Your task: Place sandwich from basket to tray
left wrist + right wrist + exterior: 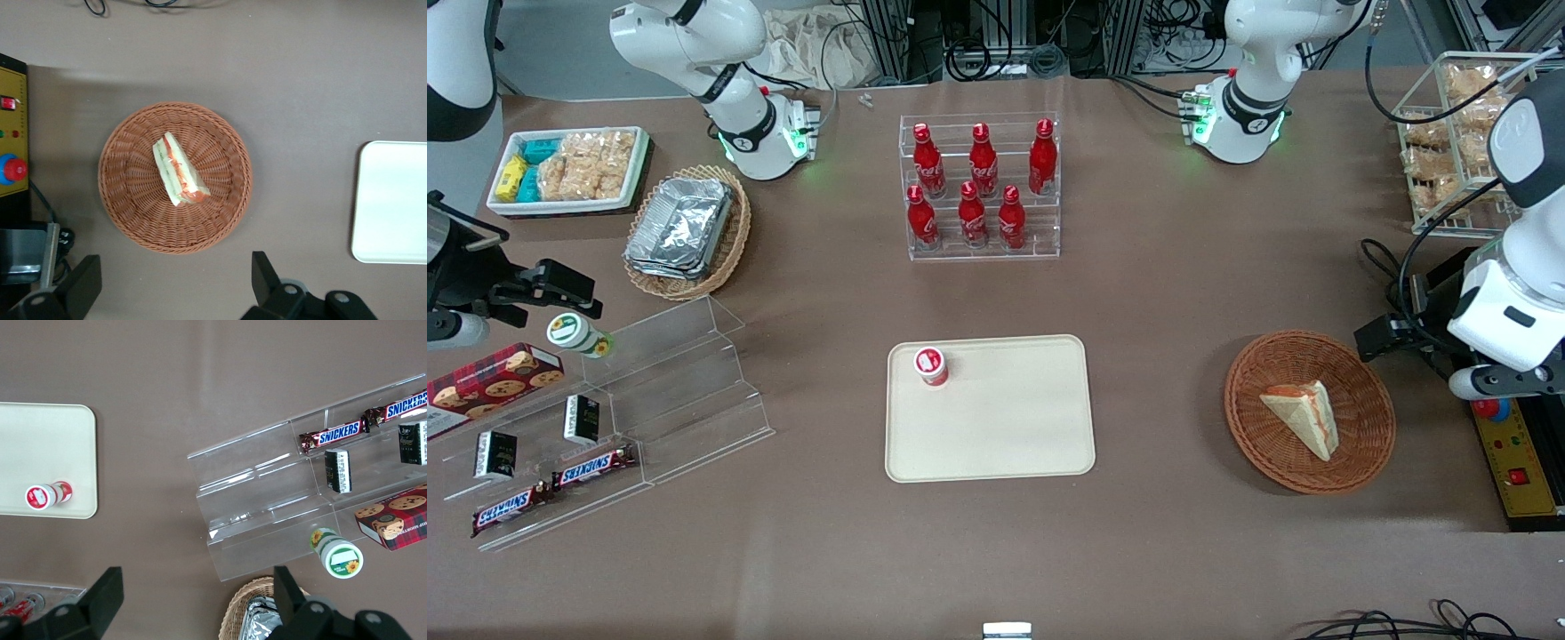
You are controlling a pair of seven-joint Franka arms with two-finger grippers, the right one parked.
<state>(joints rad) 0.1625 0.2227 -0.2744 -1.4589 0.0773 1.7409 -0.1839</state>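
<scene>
Sandwich [1303, 415] lies in the round reddish-brown wicker basket [1369, 444], toward the working arm's end of the brown table [1183, 293].

Seen from the wrist camera, the wedge of pale bread rests on its side near the basket's middle, its red-orange and green filling showing along one edge. The left arm's tool [177, 283] hangs above the table just beside the basket's rim, its two dark fingers [263, 273] spread wide apart with nothing between them. The beige tray [1005, 436] sits well apart from the basket, toward the middle of the table, bare but for a small red-capped bottle [930, 365] standing near one corner. A clear rack of six red cola bottles [980, 185] stands farther from the front camera than the tray.
</scene>
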